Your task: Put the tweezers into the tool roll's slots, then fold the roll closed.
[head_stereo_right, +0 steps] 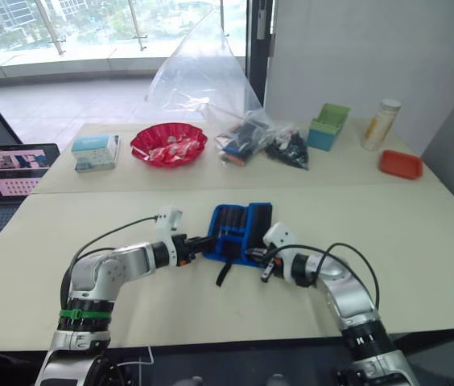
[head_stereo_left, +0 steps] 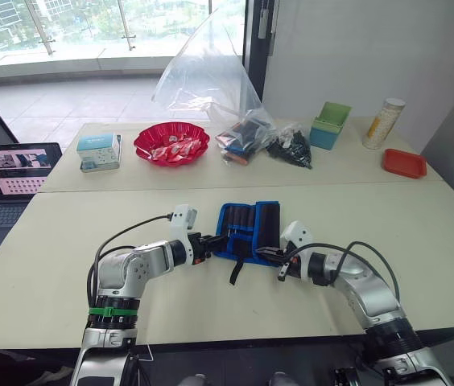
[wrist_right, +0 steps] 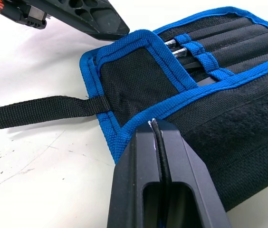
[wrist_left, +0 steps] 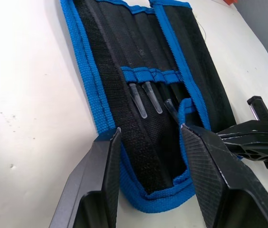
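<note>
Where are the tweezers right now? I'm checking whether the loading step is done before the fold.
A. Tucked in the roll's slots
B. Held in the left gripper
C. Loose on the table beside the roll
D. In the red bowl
A: the tweezers have their tips showing under the blue band of the slots in the tool roll; the left gripper is open with nothing between its fingers.

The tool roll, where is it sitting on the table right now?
In the left eye view, the tool roll lies open on the near table, between the left gripper and the right gripper, its strap trailing toward the robot.
</note>
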You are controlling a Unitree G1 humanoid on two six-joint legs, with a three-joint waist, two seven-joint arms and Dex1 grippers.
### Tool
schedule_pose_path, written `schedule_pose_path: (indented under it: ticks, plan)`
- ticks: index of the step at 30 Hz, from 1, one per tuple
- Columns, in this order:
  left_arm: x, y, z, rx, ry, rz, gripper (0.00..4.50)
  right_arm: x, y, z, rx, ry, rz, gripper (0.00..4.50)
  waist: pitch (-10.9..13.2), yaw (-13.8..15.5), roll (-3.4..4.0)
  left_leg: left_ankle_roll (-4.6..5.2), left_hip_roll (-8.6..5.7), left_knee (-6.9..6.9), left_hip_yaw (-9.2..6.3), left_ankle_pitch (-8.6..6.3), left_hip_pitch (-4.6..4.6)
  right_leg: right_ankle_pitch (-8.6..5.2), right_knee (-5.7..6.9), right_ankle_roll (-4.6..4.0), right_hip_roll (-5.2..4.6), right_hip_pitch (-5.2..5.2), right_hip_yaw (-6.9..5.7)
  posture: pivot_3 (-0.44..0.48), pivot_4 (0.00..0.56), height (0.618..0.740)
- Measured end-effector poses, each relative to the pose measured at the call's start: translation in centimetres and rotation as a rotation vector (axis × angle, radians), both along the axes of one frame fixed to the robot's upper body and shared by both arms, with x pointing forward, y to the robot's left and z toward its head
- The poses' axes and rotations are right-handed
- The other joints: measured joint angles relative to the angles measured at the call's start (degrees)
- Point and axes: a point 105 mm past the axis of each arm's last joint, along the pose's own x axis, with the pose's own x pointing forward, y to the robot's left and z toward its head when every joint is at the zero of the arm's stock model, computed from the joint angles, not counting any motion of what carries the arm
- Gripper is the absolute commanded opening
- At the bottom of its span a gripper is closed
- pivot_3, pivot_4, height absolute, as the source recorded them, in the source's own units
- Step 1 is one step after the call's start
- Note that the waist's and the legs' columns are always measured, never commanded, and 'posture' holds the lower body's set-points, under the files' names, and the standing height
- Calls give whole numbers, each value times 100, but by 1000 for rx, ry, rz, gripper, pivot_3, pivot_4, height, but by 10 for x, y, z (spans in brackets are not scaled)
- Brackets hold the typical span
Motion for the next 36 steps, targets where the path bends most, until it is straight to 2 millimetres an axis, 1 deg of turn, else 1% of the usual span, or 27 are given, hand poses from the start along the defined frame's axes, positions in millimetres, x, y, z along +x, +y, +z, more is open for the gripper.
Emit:
schedule_pose_path:
  ticks: [6,8,14,20,33,34,36]
  plan:
    - [8,18,0,24,-15,74,2101,0,0,-1,0,1,0,0,0,0,0,0,0,-1,0,0,0,0,-2,0,0,0,0,0,150,740]
    - [9,20,-1,30,-15,79,2101,0,0,-1,0,2,-1,0,0,0,0,0,0,-1,0,0,0,0,-3,0,0,0,0,0,150,740]
    - [6,14,-2,38,-15,54,2101,0,0,-1,-2,2,1,0,0,3,0,0,0,0,0,0,1,0,-4,0,0,3,0,0,150,740]
    - [-4,-3,-4,3,17,-22,2101,0,0,-1,-2,2,1,0,0,4,0,0,0,-1,0,0,0,0,-5,0,0,3,0,0,150,740]
    - [-3,2,-3,6,13,-7,2101,-1,0,-1,-3,2,1,0,0,2,0,0,0,-1,-1,0,1,0,-11,0,0,4,-1,0,150,740]
    - [-3,3,-4,4,14,-5,1588,-1,0,-1,-3,2,1,0,0,2,0,0,0,-1,0,0,1,0,-11,0,0,4,-1,0,150,740]
    - [-3,4,-7,6,24,0,982,0,0,-1,-3,2,0,0,0,2,0,0,0,-2,0,0,1,0,-12,0,0,4,-1,0,150,740]
